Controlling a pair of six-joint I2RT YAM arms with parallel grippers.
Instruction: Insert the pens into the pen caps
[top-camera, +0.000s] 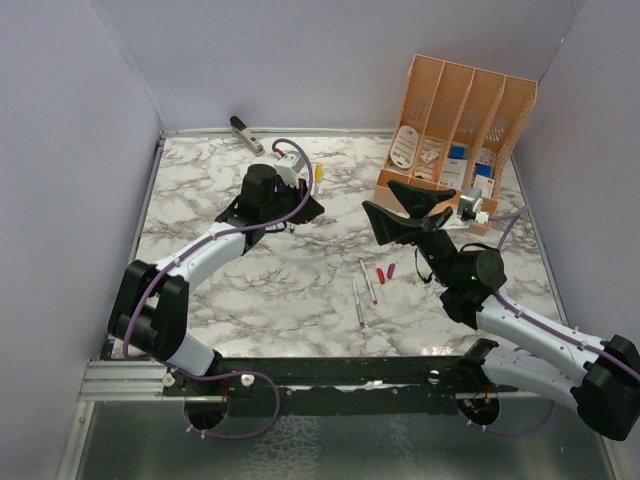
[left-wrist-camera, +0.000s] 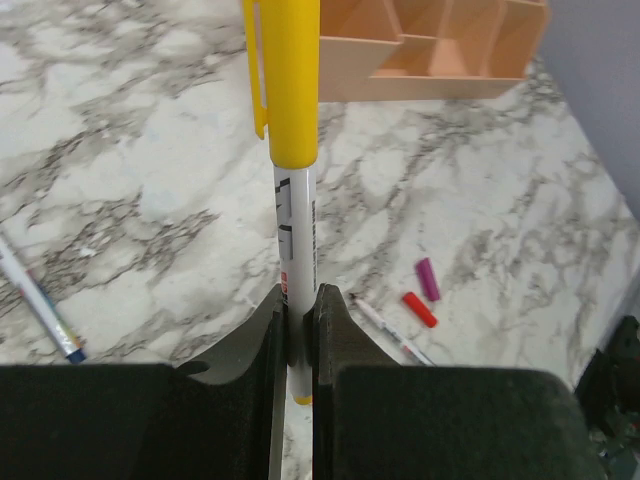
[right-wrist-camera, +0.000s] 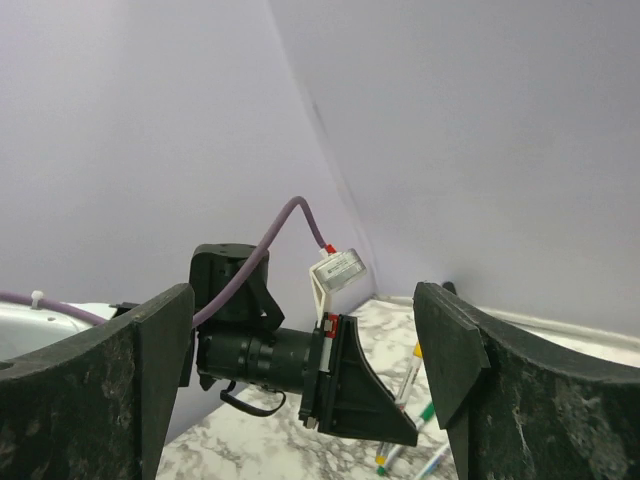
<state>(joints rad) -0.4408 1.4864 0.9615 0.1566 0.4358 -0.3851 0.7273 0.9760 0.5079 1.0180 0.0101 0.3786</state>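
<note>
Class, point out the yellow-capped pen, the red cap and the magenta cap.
yellow-capped pen (left-wrist-camera: 296, 230): left wrist view, white barrel below the cap.
red cap (left-wrist-camera: 420, 309): left wrist view, its middle.
magenta cap (left-wrist-camera: 428, 279): left wrist view, its middle.

Light was bright and pretty even from overhead, just soft shadows on the marble counter (top-camera: 300, 300), but both wrist views had dark, blurry jaws up close.

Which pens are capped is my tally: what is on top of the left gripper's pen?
A yellow cap covers the upper end of the pen; the tip under it is hidden. The left gripper clamps the barrel.
</note>
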